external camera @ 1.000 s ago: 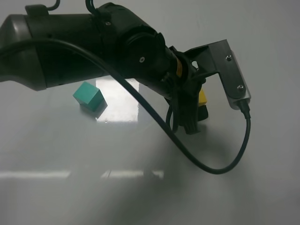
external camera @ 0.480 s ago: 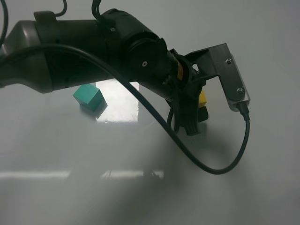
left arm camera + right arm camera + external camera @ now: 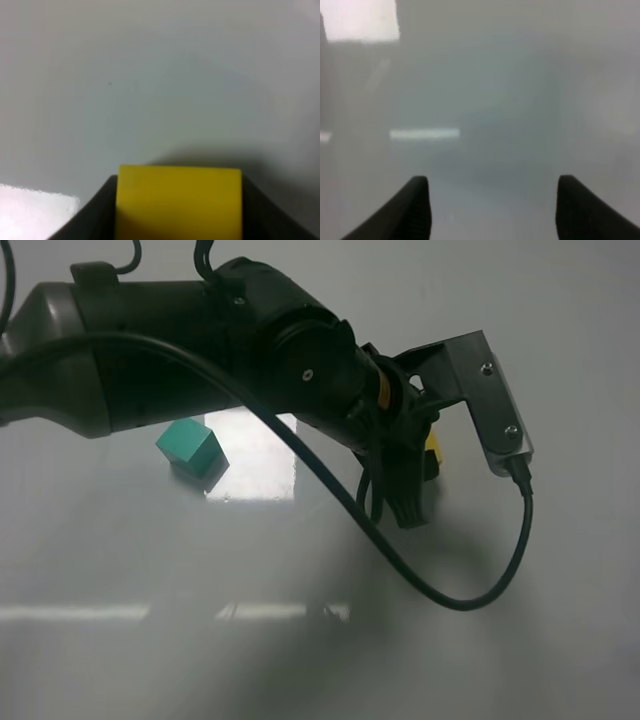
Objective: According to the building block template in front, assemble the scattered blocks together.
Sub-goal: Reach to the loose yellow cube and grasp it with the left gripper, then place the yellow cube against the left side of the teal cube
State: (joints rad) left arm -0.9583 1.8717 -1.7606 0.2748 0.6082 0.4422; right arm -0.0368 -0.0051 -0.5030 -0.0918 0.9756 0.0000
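My left gripper (image 3: 179, 212) is clamped on the yellow cube (image 3: 179, 190). The teal cube (image 3: 188, 443) sits well apart on the worktop (image 3: 560, 620), so I judge the joining is all ahead. Both are plain, matte, sharp-edged cubes, and the grey worktop is glossy. My right gripper (image 3: 492, 210) hangs apart and empty. The template is out of view.

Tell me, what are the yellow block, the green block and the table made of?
Yellow block: probably plastic or painted wood; even matte colour, no shine, crisp edges.
Green block: likely the same; dull faces, sharp corners.
Table: smooth glossy pale grey top, maybe laminate; it mirrors bright lights.
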